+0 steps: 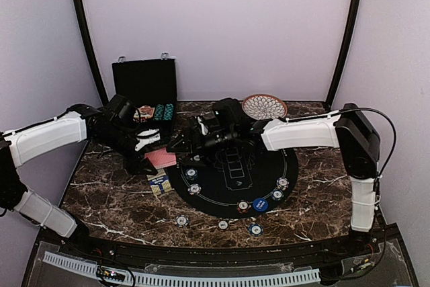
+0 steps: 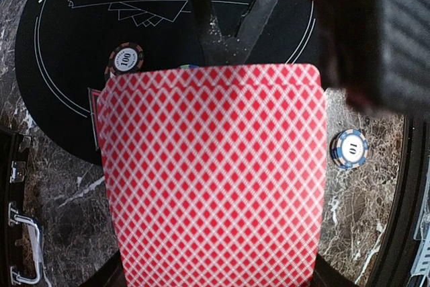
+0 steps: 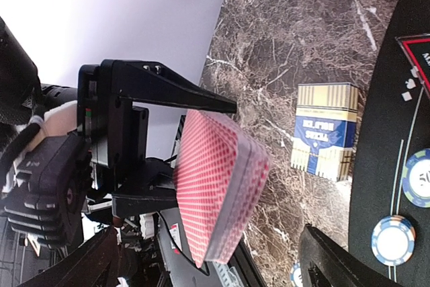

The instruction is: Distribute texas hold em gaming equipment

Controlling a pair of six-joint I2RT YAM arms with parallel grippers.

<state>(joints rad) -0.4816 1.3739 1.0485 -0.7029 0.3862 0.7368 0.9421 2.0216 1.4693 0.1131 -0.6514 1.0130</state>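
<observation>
Within left claw [image 3: 205, 152], deck [image 3: 222, 179], count unclear

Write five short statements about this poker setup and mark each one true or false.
1. The left fingers are shut on a deck of red-backed cards. True.
2. The right fingers grip a poker chip. False: they are spread open and hold nothing.
3. The black case has its lid shut. False: the lid stands open at the far side of the table.
4. The blue and yellow card box lies on the marble table, beside the round black mat. True.
5. The patterned plate sits in the middle of the mat. False: it is on the table behind the mat, near the back wall.
</observation>
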